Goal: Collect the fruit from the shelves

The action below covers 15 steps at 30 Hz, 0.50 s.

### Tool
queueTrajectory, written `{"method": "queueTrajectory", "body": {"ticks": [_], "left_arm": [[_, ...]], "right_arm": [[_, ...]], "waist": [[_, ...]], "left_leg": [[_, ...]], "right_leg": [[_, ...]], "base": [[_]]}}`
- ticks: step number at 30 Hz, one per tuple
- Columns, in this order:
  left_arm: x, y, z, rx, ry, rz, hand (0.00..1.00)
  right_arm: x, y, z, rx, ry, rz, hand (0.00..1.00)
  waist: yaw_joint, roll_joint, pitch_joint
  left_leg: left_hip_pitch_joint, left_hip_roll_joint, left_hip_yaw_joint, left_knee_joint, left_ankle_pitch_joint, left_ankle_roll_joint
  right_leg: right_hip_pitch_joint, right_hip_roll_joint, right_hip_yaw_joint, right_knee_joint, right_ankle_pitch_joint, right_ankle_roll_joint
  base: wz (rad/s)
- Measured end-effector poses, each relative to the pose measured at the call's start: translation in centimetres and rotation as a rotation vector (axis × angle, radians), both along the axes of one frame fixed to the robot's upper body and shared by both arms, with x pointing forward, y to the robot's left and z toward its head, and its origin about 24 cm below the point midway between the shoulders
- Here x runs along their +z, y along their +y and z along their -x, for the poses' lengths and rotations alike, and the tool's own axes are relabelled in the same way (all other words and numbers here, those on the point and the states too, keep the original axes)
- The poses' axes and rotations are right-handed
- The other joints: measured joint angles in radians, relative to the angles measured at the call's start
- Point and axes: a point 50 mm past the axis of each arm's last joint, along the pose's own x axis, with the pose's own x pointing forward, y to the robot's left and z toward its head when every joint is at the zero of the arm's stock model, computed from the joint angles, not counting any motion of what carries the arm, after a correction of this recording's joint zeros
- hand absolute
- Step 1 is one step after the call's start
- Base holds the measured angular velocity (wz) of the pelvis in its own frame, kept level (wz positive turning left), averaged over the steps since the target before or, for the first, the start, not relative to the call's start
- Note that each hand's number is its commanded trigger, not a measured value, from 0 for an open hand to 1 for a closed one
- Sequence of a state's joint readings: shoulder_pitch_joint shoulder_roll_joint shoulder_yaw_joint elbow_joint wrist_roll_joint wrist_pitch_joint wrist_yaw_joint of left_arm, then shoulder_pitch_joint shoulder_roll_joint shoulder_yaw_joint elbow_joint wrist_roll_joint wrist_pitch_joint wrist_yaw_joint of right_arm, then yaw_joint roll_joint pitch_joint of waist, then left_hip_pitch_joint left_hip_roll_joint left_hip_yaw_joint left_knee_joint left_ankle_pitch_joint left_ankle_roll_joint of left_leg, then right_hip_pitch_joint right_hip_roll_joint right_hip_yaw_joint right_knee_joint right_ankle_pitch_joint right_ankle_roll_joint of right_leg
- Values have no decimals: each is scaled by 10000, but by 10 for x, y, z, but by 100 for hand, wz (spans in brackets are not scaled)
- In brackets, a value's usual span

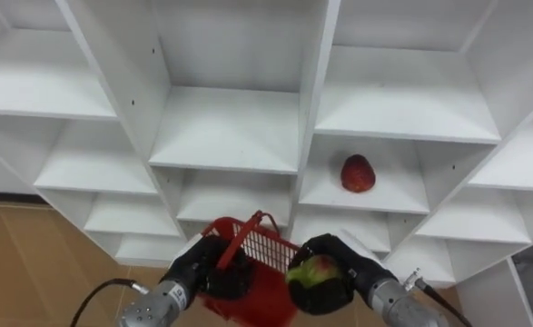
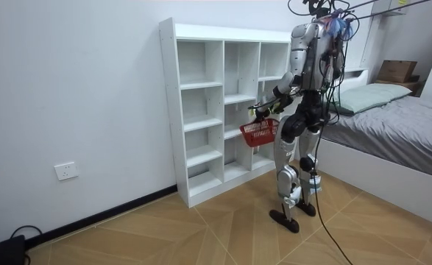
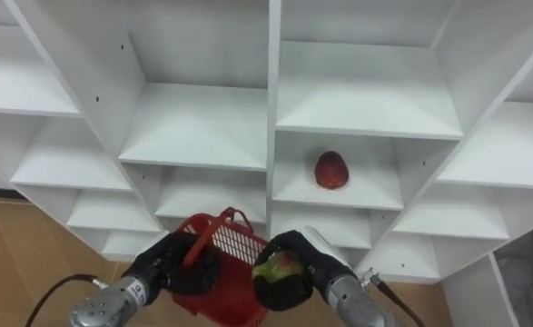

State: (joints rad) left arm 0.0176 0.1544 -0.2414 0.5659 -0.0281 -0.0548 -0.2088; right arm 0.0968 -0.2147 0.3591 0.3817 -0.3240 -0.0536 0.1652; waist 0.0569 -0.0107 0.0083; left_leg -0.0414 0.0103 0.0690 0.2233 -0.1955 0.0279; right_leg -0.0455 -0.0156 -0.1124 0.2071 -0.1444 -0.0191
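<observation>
Found the left hand (image 1: pixel 202 271) low in the eye views, fingers curled tight round the handle (image 1: pixel 234 243) of a red mesh basket (image 1: pixel 264 247). Found the basket hanging tilted between the two hands, in front of the lower shelves of the white closet (image 1: pixel 230 136).

Noted the right hand (image 1: pixel 355 262) just beside the basket's right rim, fingers and thumb wrapped closely about a green fruit with a red blush (image 1: pixel 313 271), with hardly any gap between fingers and fruit. Placed that fruit at the basket's edge; cannot tell whether above the opening or just outside it.

Recorded a second, red fruit (image 1: pixel 358 173) lying alone on a shelf, in the compartment above and to the right of the basket, well apart from both hands and touched by neither.

Saw in the room view the robot standing upright before the closet's right-hand columns, basket held out in front, level with the hips. Logged a bed (image 2: pixel 407 125) behind the robot on the room view's right, and a wall socket (image 2: pixel 66 171) low on the wall to the room view's left.
</observation>
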Motion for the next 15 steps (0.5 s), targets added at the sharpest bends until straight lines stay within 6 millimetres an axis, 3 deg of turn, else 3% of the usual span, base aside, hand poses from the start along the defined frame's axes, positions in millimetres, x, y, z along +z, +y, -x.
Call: {"method": "queueTrajectory", "body": {"ticks": [15], "left_arm": [[4,-11,1,-675,-112,645,100]], "right_arm": [[-15,-5,1,-186,687,228,100]], "waist": [[27,-11,-1]], "left_leg": [[-434,-13,-3,112,6,5]], "right_leg": [[-422,-15,-26,63,-10,8]], "base": [[0]]}}
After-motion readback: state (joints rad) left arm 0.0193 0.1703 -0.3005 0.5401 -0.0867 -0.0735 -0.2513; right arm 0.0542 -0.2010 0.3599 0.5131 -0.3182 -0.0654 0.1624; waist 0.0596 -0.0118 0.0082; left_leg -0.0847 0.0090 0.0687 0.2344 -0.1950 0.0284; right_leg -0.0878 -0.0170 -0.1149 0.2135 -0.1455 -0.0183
